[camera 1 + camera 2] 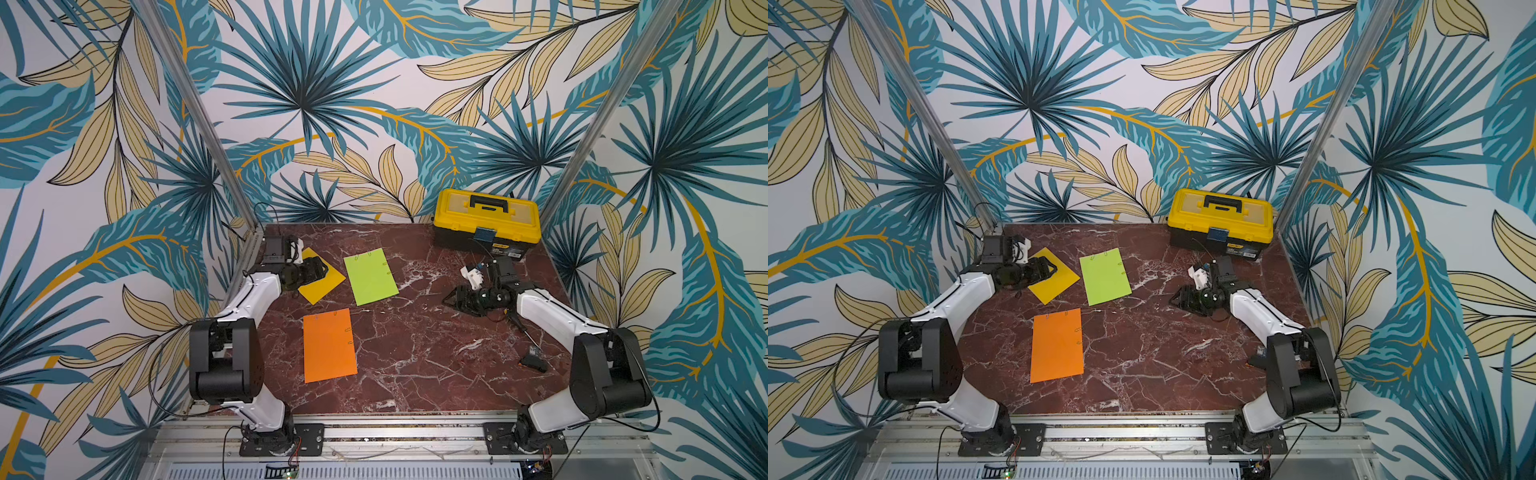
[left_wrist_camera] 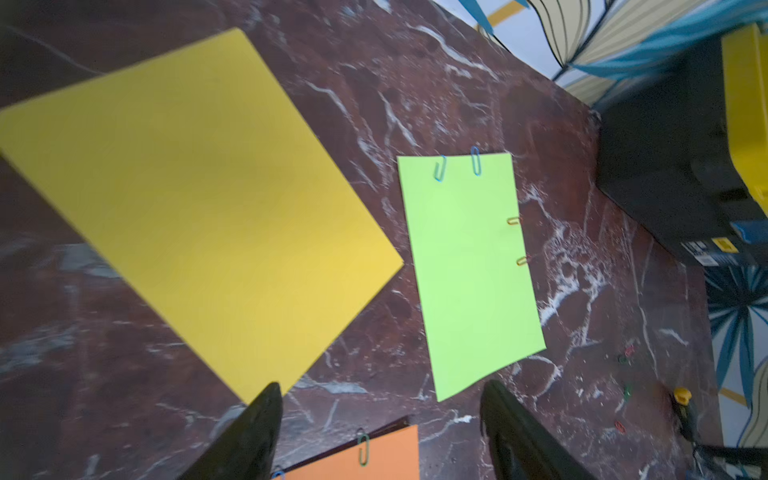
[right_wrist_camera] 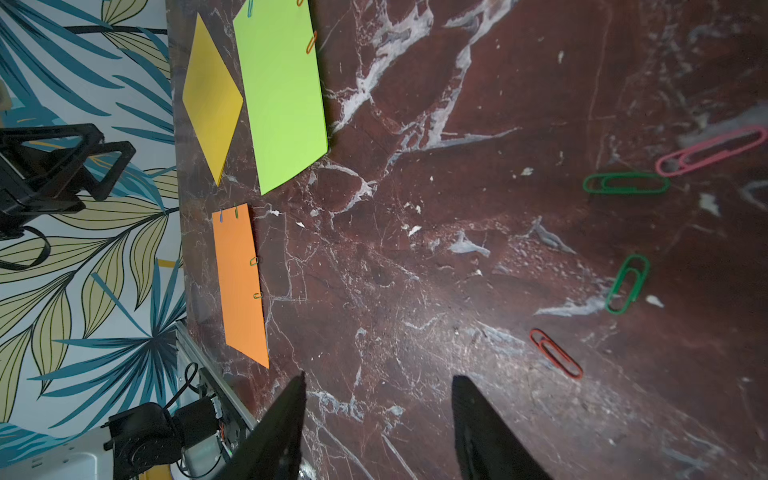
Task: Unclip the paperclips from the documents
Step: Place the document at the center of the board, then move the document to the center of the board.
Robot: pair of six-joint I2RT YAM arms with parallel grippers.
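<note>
Left end effector (image 2: 380, 419) hovers over the desk (image 2: 415, 83), jaws spread, grasping nothing. In a top view it overlaps the left and middle part of the golden yellow sheet (image 1: 322, 282). The lime green sheet (image 2: 469, 270) lies just ahead of it, and a corner of the orange sheet (image 2: 386, 457) shows between its fingers. Right end effector (image 3: 378, 399) is likewise spread and empty. All three documents lie well apart from it, off to the left. Four loose clips (image 3: 625, 183), one pink, two green and one red, lie on the desk near it, off to one side. Four paperclips (image 2: 476, 161) sit on the lime green sheet's edges. Four are on the orange sheet.
</note>
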